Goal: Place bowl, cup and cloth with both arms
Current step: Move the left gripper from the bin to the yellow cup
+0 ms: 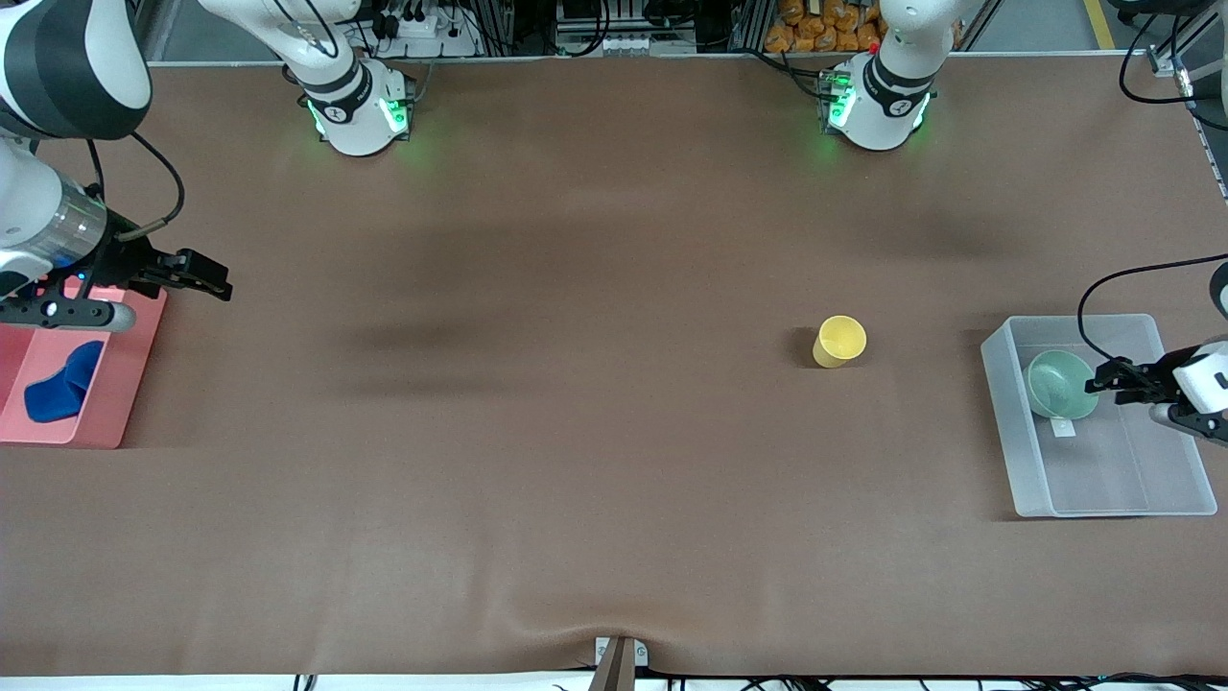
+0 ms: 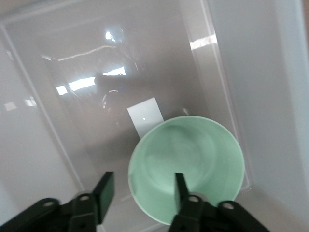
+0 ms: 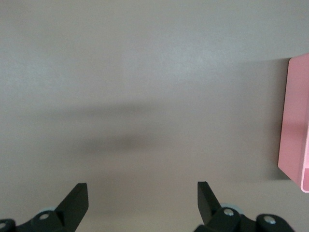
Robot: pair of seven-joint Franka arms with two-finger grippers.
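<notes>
The pale mint-green bowl [image 1: 1062, 384] lies in a clear plastic bin [image 1: 1103, 499] at the left arm's end of the table. My left gripper [image 1: 1100, 382] is open just over the bowl's rim. In the left wrist view the gripper [image 2: 142, 188] straddles the bowl [image 2: 193, 159], with one finger over its inside and one outside. The yellow cup [image 1: 839, 341] stands alone on the brown table. The blue cloth [image 1: 59, 386] lies crumpled on a pink tray [image 1: 115, 384]. My right gripper [image 1: 213, 276] is open and empty over the table beside the tray, as the right wrist view [image 3: 142, 198] shows.
A white label [image 2: 145, 116] lies on the bin's floor beside the bowl. The pink tray's edge [image 3: 293, 125] shows in the right wrist view. The brown table cover [image 1: 576, 432] stretches between tray and cup. Both green-lit arm bases stand along the table's back edge.
</notes>
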